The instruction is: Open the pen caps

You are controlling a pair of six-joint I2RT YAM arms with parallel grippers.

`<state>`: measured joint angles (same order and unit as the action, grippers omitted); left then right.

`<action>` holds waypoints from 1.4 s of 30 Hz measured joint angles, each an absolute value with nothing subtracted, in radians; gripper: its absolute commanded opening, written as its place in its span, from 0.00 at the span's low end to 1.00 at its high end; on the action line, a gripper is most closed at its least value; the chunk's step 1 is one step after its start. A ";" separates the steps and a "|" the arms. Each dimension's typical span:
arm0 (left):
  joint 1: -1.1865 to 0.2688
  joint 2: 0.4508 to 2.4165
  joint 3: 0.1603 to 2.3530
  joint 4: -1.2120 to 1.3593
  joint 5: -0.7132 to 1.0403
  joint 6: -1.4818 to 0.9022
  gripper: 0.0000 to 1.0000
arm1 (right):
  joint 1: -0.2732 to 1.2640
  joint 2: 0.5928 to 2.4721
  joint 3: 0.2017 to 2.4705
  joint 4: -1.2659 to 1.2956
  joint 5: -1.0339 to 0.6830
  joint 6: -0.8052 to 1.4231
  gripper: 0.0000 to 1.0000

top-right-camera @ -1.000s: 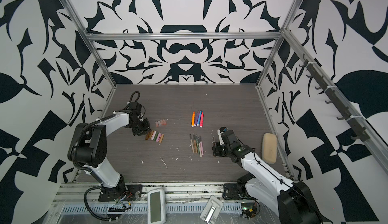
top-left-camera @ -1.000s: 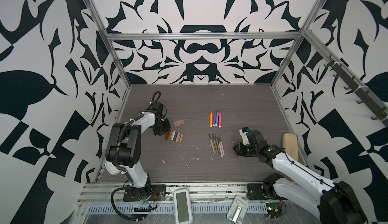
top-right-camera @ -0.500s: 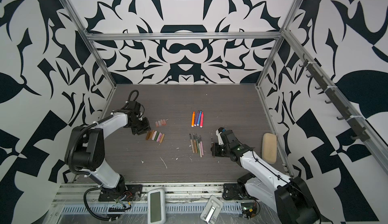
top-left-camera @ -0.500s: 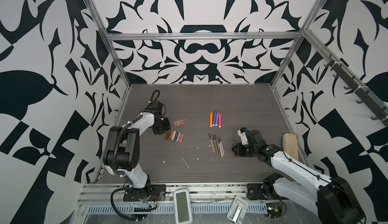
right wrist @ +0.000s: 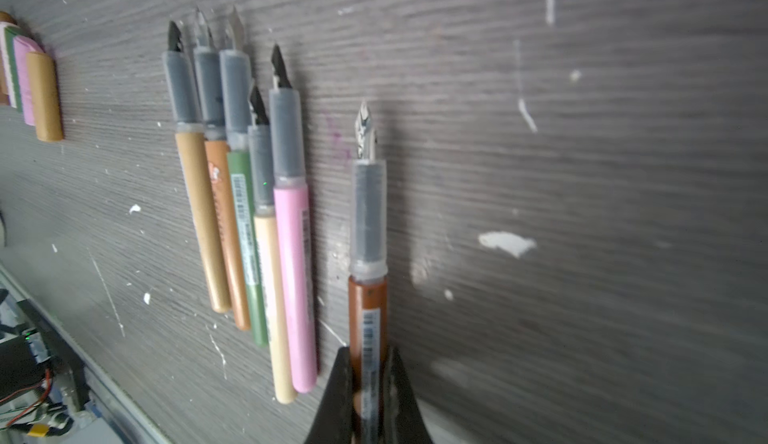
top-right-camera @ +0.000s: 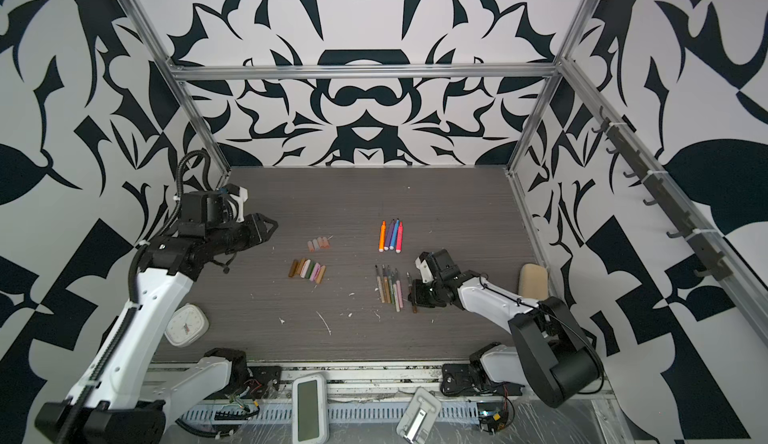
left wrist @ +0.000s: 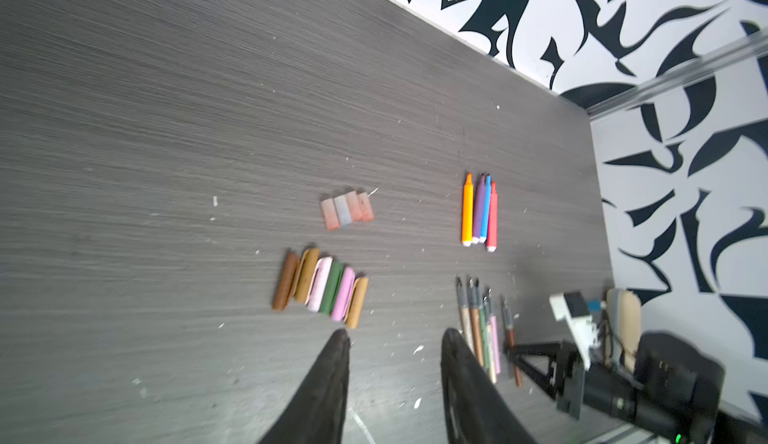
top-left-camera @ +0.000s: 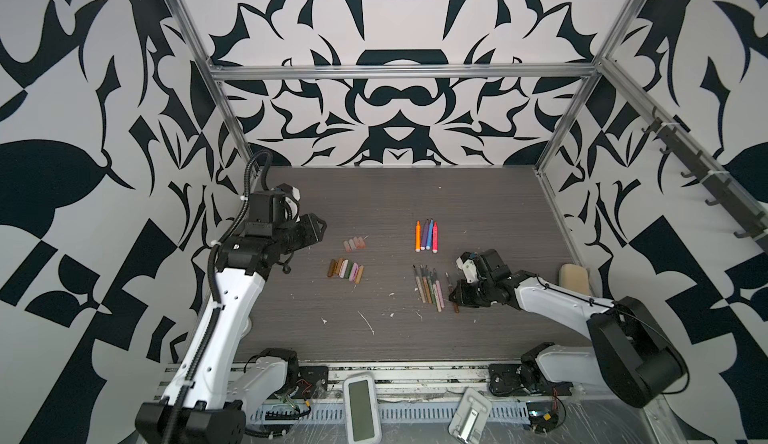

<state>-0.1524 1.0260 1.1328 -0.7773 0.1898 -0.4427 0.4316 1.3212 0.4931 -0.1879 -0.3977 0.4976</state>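
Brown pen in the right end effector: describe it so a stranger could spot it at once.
On the gray table, just right of the middle, find the nearer row of uncapped dull-colored pens. The brown pen is set apart just right of that row, the only one pinched in the right end effector.

no legible txt; barcodes (right wrist: 240, 205) on pens (right wrist: 291, 263) too blurry.

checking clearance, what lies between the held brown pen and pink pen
Only bare, flecked table separates brown pen from pink pen, in the right wrist view.
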 measured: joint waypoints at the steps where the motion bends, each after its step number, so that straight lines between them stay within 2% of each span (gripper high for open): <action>1: -0.152 1.013 1.117 -0.792 0.185 -0.435 0.39 | 0.432 1.333 0.500 -0.181 -0.405 0.497 0.02; 11: -0.151 0.936 0.972 -0.842 0.150 -0.393 0.39 | 0.431 1.382 0.507 -0.093 -0.420 0.513 0.06; 17: -0.150 0.920 0.971 -0.823 0.154 -0.393 0.38 | 0.431 1.389 0.506 -0.076 -0.411 0.522 0.24; 23: -0.150 0.936 0.970 -0.818 0.160 -0.396 0.38 | 0.432 1.386 0.506 -0.054 -0.401 0.526 0.30; 34: -0.150 0.921 0.955 -0.809 0.156 -0.397 0.39 | 0.432 1.369 0.495 -0.048 -0.377 0.528 0.32; 39: -0.149 0.921 0.955 -0.809 0.139 -0.401 0.43 | 0.432 1.348 0.498 -0.084 -0.353 0.522 0.32; 41: -0.144 0.921 0.955 -0.809 0.124 -0.403 0.55 | 0.432 1.328 0.518 -0.139 -0.330 0.510 0.32; 42: -0.142 0.921 0.955 -0.810 0.111 -0.406 0.56 | 0.432 1.315 0.534 -0.169 -0.316 0.503 0.32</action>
<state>-0.1421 0.9211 0.9546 -0.8101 0.1108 -0.4057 0.4316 1.3148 0.5343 -0.1692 -0.3157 0.5030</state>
